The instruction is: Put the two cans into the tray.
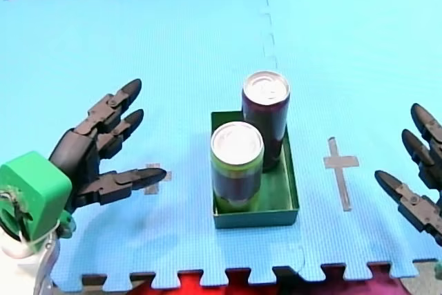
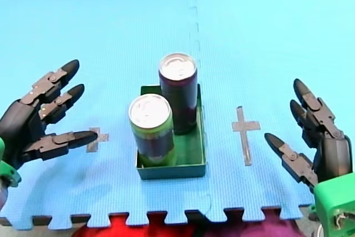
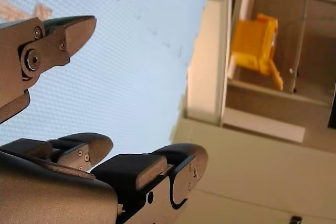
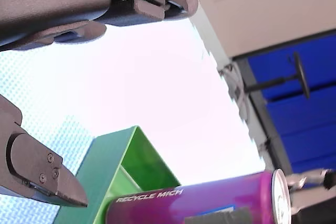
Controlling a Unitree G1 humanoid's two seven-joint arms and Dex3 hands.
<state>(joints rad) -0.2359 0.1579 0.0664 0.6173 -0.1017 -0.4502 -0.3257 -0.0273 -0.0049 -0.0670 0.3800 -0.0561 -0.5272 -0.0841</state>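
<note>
Blue foam mat (image 1: 173, 46) of interlocking tiles covers the work area. Grey tape cross (image 1: 340, 170) lies right of centre, and a smaller 2nd cross (image 1: 153, 176) lies to the left. Green tray (image 1: 255, 217) sits on the mat between them.

Both cans are inside the tray, upright, silver tops up. The purple can (image 1: 266, 126) is at the far end and the green can (image 1: 237, 170) at the near end, just in front of it. Can't tell if they touch.

Robot's left hand (image 1: 97, 150) is over the mat by the 2nd cross, well apart from the tray — fingers extended, uncurled, holding nothing. Robot's right hand (image 2: 310, 140) is over the mat beyond the tape cross, same state — nothing in it.

2nd wrist view: purple can seen side-on w/ lettering "RECYCLE MICH", tray wall beside it, dark fingers (image 4: 37, 174) clear of both.
</note>
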